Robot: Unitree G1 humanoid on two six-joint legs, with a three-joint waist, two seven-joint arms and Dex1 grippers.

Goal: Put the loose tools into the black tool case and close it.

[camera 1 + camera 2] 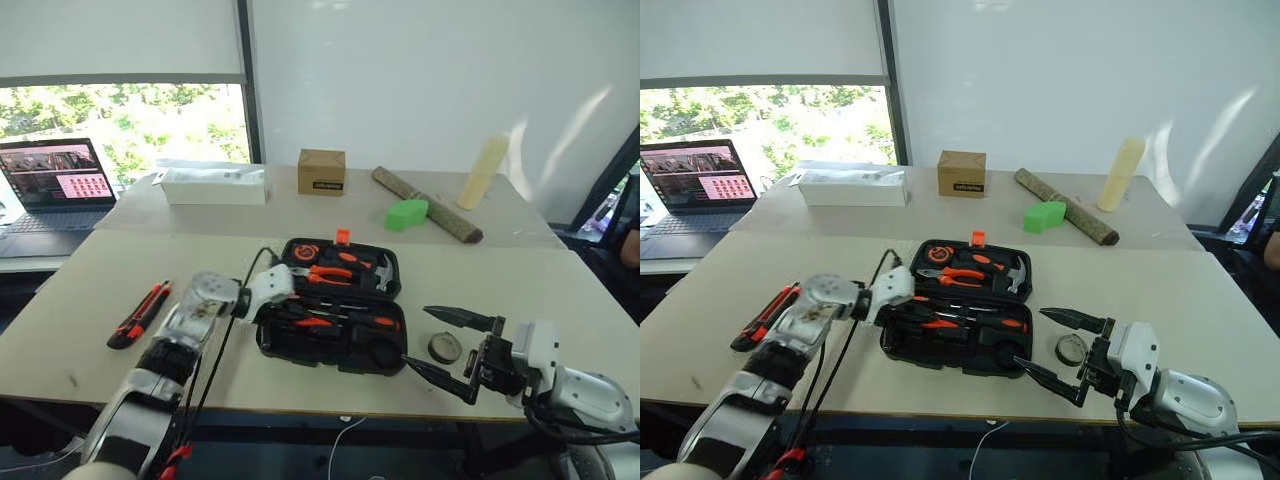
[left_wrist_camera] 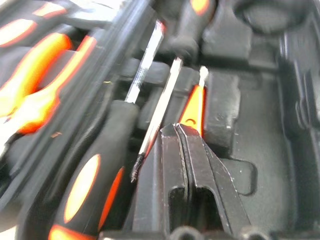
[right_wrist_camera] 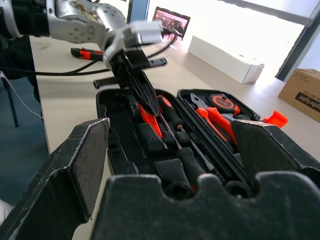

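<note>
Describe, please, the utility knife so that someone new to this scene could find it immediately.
Start at the open black tool case in the middle of the near table. Look along the table towards the laptop side: the utility knife lies alone there, flat on the tabletop. It is a slim orange-and-black bar, the one tool outside the case on that side.

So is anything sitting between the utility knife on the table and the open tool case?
Only the left arm: the utility knife lies left of the open black tool case, and the arm runs between them, its shut left gripper inside the case.

Matt black moulded-plastic tool case, shiny metal screwdriver shafts, rough bark log, brown cardboard box.
</note>
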